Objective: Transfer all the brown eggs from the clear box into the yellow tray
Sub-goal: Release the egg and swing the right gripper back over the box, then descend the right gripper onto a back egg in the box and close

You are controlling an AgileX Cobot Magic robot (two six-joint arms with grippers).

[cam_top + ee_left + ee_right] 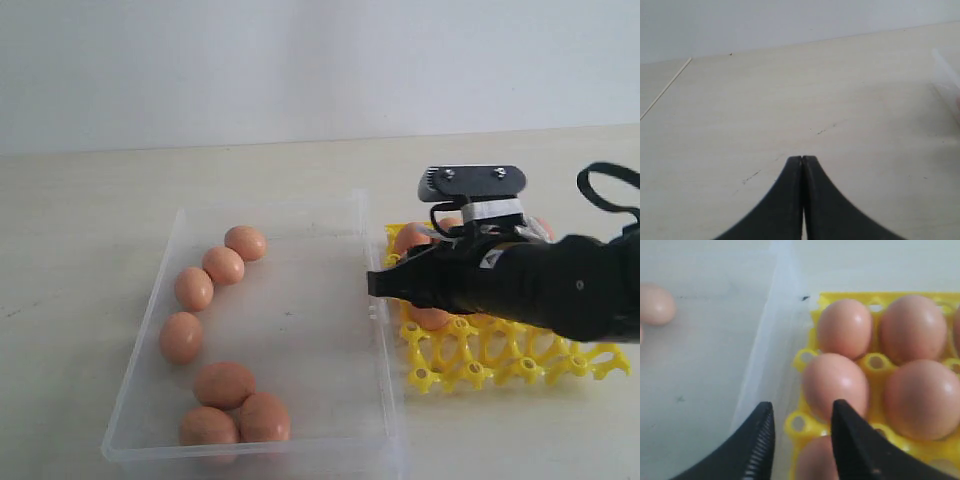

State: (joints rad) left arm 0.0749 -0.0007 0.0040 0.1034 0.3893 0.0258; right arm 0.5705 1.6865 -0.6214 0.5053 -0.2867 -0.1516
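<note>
Your right gripper [802, 409] has its black ribbed jaws standing apart with nothing clamped between them. It hangs low over the line where the shallow rectangular clear plastic box [150, 310] meets the bright yellow plastic egg tray [470, 365]. One finger is over the box wall. The other is in front of an egg seated in a corner-side cup.

Seven smooth oval brown eggs [224, 384] lie on the box floor, in a loose curve down its left side and into the near corner. In the exterior view they are well apart from the gripper.

The tray sits just beside the box's right wall, and the black arm hides much of it. The right wrist view shows at least five eggs [912, 327] resting in its cups.

Your left gripper [802, 161] has its dark fingers pressed together on nothing, above the bare pale table [790, 90].
</note>
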